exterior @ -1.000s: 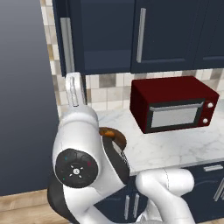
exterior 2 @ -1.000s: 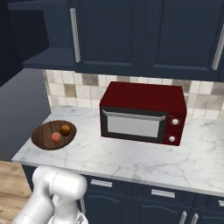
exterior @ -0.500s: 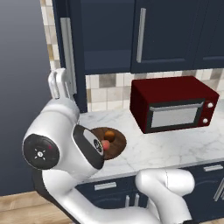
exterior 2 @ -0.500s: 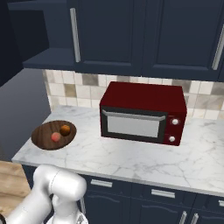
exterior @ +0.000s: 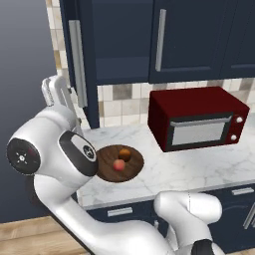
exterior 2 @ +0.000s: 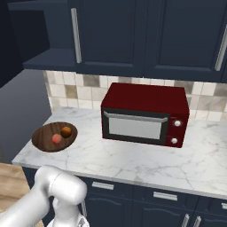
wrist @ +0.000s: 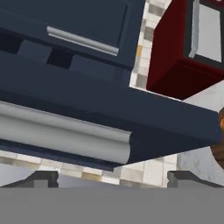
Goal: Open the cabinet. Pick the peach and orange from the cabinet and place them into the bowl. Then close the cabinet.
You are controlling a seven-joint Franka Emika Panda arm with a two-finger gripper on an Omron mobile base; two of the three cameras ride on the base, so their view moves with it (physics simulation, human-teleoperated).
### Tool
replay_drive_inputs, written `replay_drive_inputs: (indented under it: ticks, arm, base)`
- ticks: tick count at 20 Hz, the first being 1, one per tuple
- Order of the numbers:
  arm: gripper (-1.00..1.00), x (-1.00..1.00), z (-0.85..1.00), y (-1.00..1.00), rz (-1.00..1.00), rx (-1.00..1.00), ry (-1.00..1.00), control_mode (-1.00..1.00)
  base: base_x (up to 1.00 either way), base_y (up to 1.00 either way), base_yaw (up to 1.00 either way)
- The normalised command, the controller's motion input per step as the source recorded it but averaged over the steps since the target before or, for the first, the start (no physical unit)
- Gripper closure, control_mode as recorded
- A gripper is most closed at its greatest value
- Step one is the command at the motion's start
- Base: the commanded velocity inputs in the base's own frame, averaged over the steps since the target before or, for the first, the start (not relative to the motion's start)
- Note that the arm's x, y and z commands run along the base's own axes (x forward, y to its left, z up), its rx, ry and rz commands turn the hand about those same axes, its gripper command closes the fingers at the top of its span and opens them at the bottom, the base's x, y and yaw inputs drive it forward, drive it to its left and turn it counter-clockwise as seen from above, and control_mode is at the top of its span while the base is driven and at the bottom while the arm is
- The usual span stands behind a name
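Note:
The navy cabinet (exterior: 199,40) has its left door (exterior: 88,74) swung out toward me, its silver handle (exterior: 77,64) facing left. My gripper (exterior: 56,88) stands open just left of that handle, holding nothing. In the hand view the door edge (wrist: 87,100) and its handle (wrist: 65,131) loom close above my open gripper (wrist: 113,179). The wooden bowl (exterior: 107,169) sits on the counter below the cabinet with the peach (exterior: 118,165) and the orange (exterior: 125,154) inside. From the right base view, the bowl (exterior 2: 44,142) holds the peach (exterior 2: 56,138) and the orange (exterior 2: 66,131).
A red microwave (exterior: 199,117) stands on the marble counter (exterior: 199,169) to the right of the bowl, and also appears from the other side (exterior 2: 146,115). Tiled wall runs behind it. Navy base drawers (exterior 2: 155,199) sit below the counter.
The arm has swung left, carrying the open gripper from in front of the open door to its outer, handle side. The bowl is less covered by the arm.

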Motion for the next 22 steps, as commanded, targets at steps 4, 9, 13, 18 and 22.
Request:
replay_drive_inputs:
  ticks: [4, 9, 13, 18, 22]
  arm:
    - [-1.0, 0.27, 0.0, 0.01, -0.09, 0.0, 0.0, -1.0]
    - [-1.0, 0.24, 0.0, 0.0, -0.09, 0.0, 0.0, -1.0]
    - [-1.0, 0.1, 0.0, -0.08, -0.07, 0.0, 0.0, -1.0]
    - [-1.0, 0.0, 0.02, -0.36, -0.07, 0.0, 0.0, -1.0]
    - [-1.0, 0.0, 0.02, -0.58, -0.08, 0.0, 0.0, -1.0]
  base:
    - [0.0, 0.0, 0.0]
    - [0.0, 0.0, 0.0]
    - [0.0, 0.0, 0.0]
    - [0.0, 0.0, 0.0]
    - [0.0, 0.0, 0.0]
